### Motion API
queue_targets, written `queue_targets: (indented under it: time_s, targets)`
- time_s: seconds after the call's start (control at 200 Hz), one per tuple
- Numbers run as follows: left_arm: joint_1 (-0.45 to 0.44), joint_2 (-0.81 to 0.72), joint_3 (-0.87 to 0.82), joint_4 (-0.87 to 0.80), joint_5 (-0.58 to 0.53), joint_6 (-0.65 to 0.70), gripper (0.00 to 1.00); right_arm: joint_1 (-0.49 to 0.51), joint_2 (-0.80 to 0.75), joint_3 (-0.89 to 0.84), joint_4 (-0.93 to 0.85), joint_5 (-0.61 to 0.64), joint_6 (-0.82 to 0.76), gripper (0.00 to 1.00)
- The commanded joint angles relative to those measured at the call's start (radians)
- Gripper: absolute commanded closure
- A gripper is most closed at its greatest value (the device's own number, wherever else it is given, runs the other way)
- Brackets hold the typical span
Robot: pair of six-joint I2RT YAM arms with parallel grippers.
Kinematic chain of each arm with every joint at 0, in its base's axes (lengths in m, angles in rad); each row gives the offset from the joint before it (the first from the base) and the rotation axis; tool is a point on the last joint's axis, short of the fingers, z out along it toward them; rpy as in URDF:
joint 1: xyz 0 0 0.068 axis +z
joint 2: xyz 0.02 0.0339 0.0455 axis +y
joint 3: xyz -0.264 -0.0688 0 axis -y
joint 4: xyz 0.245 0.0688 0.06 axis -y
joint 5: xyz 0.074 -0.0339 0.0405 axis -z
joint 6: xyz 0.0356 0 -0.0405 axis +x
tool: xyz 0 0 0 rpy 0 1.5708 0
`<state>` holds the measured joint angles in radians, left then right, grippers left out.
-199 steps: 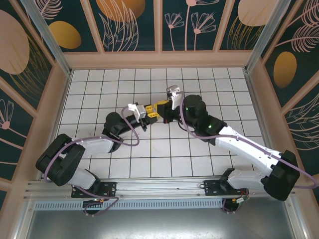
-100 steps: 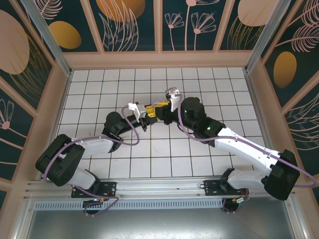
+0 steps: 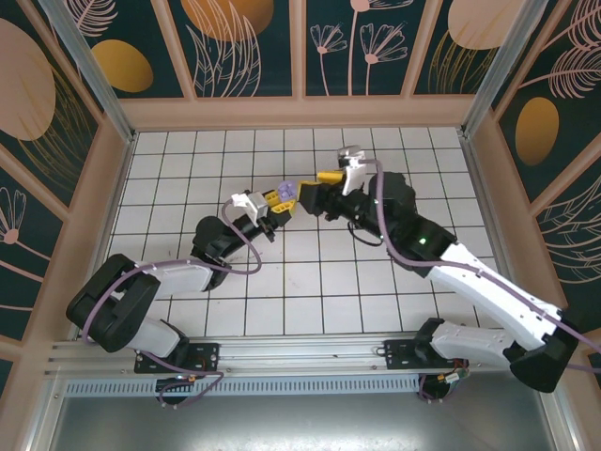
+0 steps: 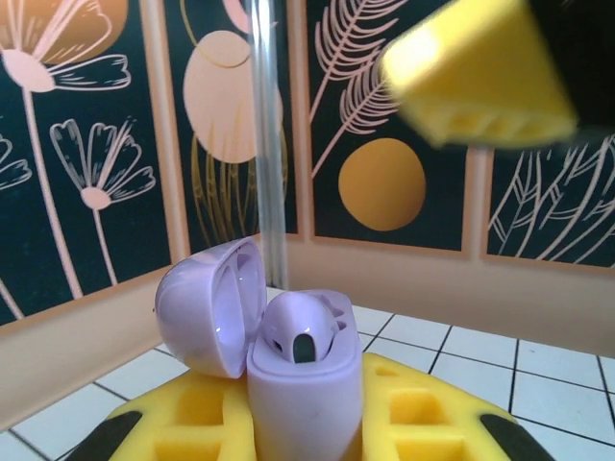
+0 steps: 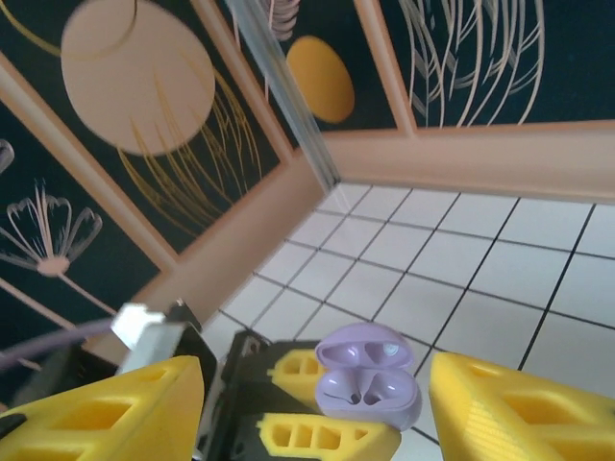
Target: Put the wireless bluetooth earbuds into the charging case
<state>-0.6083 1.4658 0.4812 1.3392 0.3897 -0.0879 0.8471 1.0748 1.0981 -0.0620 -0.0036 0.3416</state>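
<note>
Right gripper (image 3: 317,186) has backed off, jaws apart; left gripper (image 3: 275,199) apparently clamps the open lilac case (image 4: 303,384).

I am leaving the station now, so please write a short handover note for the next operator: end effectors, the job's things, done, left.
Left end effector: shut on the lilac charging case, lid open.
Right end effector: open, empty, near the case.
Earbuds: at least one sits in the case.
Done: case gripped and opened.
Left: check inside, seat the earbuds, close the lid.
</note>
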Motion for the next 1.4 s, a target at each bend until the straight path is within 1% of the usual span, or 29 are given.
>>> queue_targets:
  time_s: [0.0, 0.1, 0.17, 0.24, 0.375, 0.445, 0.47, 0.525, 0.671, 0.791, 1.081, 1.241, 1.346, 1.396]
  targets:
    - [-0.007, -0.028, -0.028, 0.083, -0.094, -0.004, 1.0, -0.031, -0.015, 0.051, -0.086, 0.071, 0.1, 0.36]
    - [-0.005, -0.048, -0.048, 0.09, -0.171, 0.01, 1.0, -0.08, 0.017, 0.066, -0.176, 0.112, 0.175, 0.35]
    - [-0.004, -0.069, -0.063, 0.088, -0.232, 0.026, 1.0, -0.127, 0.062, 0.08, -0.24, 0.093, 0.238, 0.35]
    - [-0.002, -0.092, -0.073, 0.075, -0.281, 0.041, 1.0, -0.152, 0.109, 0.076, -0.263, 0.072, 0.288, 0.35]
    - [0.013, -0.142, -0.086, 0.037, -0.339, 0.041, 1.0, -0.16, 0.243, 0.103, -0.291, 0.025, 0.343, 0.37]
    - [0.023, -0.166, -0.1, 0.036, -0.36, 0.039, 1.0, -0.159, 0.33, 0.133, -0.312, 0.023, 0.369, 0.38]
    - [0.027, -0.173, -0.106, 0.035, -0.368, 0.038, 1.0, -0.159, 0.36, 0.143, -0.312, -0.008, 0.374, 0.39]
    - [0.039, -0.188, -0.115, 0.033, -0.385, 0.033, 1.0, -0.157, 0.432, 0.166, -0.323, -0.024, 0.397, 0.41]
    - [0.066, -0.222, -0.13, 0.018, -0.415, 0.017, 1.0, -0.152, 0.604, 0.232, -0.337, -0.067, 0.455, 0.45]
    - [0.076, -0.239, -0.13, 0.002, -0.431, 0.017, 1.0, -0.136, 0.726, 0.307, -0.365, -0.071, 0.487, 0.47]
    - [0.091, -0.245, -0.147, 0.029, -0.446, 0.0, 1.0, -0.088, 1.004, 0.574, -0.525, -0.021, 0.465, 0.48]
    - [0.098, -0.259, -0.153, 0.031, -0.447, 0.003, 1.0, -0.068, 1.089, 0.656, -0.575, 0.014, 0.458, 0.47]
    - [0.105, -0.272, -0.158, 0.029, -0.445, 0.003, 1.0, -0.062, 1.125, 0.686, -0.591, 0.014, 0.461, 0.47]
    - [0.107, -0.277, -0.159, 0.028, -0.442, 0.003, 1.0, -0.058, 1.141, 0.704, -0.601, 0.04, 0.461, 0.47]
